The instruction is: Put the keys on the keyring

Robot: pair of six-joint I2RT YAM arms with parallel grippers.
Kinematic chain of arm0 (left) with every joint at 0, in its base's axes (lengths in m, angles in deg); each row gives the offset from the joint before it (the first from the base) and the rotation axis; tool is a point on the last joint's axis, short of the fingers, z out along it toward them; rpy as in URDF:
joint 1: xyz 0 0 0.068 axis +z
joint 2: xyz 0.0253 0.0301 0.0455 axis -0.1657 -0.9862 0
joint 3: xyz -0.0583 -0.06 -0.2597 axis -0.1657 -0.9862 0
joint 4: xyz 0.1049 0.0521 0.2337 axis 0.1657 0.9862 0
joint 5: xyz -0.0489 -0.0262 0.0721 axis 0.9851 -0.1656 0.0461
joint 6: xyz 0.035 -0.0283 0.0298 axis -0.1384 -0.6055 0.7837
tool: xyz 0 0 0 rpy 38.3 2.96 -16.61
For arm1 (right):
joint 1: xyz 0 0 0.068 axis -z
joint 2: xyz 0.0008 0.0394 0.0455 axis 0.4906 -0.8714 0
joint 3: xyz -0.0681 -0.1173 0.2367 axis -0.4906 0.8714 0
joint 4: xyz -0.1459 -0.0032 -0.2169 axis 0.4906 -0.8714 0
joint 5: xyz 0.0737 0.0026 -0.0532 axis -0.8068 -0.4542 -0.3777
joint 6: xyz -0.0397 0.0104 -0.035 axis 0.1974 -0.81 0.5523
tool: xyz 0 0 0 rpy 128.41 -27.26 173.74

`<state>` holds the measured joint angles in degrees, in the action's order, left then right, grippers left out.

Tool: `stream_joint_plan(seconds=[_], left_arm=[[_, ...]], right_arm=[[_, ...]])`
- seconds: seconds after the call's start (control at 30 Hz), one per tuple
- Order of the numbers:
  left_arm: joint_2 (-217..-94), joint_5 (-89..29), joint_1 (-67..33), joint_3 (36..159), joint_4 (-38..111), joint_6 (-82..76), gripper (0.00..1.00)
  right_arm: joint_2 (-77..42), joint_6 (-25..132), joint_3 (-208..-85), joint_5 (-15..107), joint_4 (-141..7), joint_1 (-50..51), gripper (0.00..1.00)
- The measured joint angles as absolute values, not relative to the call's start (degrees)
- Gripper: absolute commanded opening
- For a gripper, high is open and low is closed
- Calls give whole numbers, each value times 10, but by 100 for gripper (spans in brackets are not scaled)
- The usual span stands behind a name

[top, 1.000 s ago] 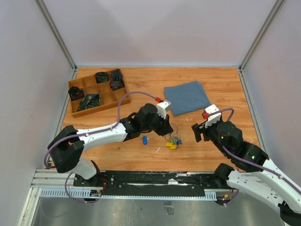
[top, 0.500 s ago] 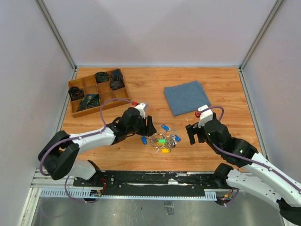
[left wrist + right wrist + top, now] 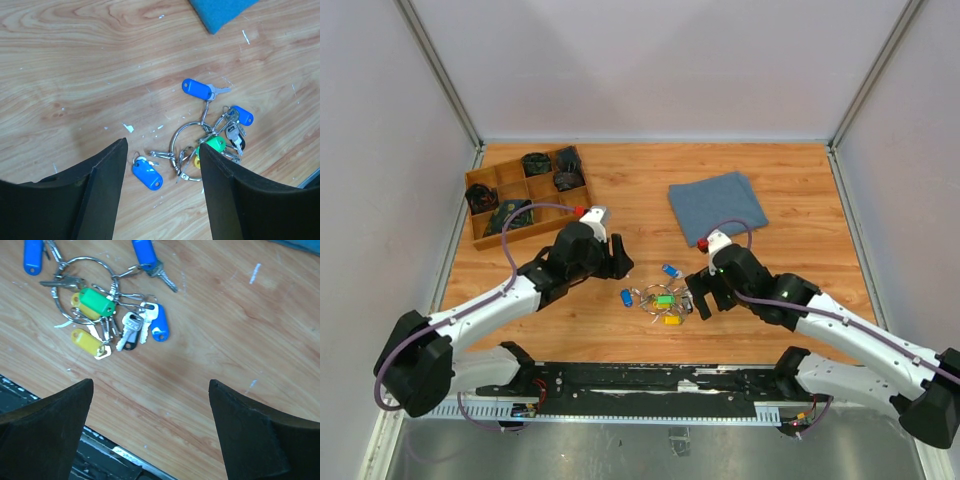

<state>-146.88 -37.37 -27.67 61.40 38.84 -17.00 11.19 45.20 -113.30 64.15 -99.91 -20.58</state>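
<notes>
The left claw (image 3: pixel 619 262) is standing wide and pulling back leftward, and the right claw (image 3: pixel 698 299) is gaping empty and closing in, leaving the keyring (image 3: pixel 660 298) lying on the bench (image 3: pixel 790 180) at lower centre, with one blue key (image 3: pixel 671 270) and a second blue key (image 3: pixel 626 297) sprawling beside it, so threading is probably starting over.

The keys (image 3: pixel 196 89) have bright blue heads; keyring (image 3: pixel 87 290) silver; cloth (image 3: pixel 717 206) blue; tabletop (image 3: pixel 800 190) orange-brown, wood-grained.

Blue cloth (image 3: pixel 717 206) on wooden table (image 3: pixel 800 180), divided wooden tray (image 3: pixel 535 228) holding dark items (image 3: pixel 536 163) at back left
</notes>
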Motion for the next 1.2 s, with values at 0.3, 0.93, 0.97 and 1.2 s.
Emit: stream_joint_plan(seconds=[0.3,0.93,0.97,1.2], left_arm=[[-1409,-399,-259,610,446,-169,63],[-1235,-533,-258,682,616,-137,64],[-1232,-538,-258,682,619,-136,64],[-1224,-555,-258,682,633,-130,64]], right_arm=[[43,444,-1152,540,-957,-186,59],[-443,554,-1512,381,-978,-186,31],[-457,558,-1523,378,-979,-186,31],[-515,575,-1564,366,-1009,-186,31]])
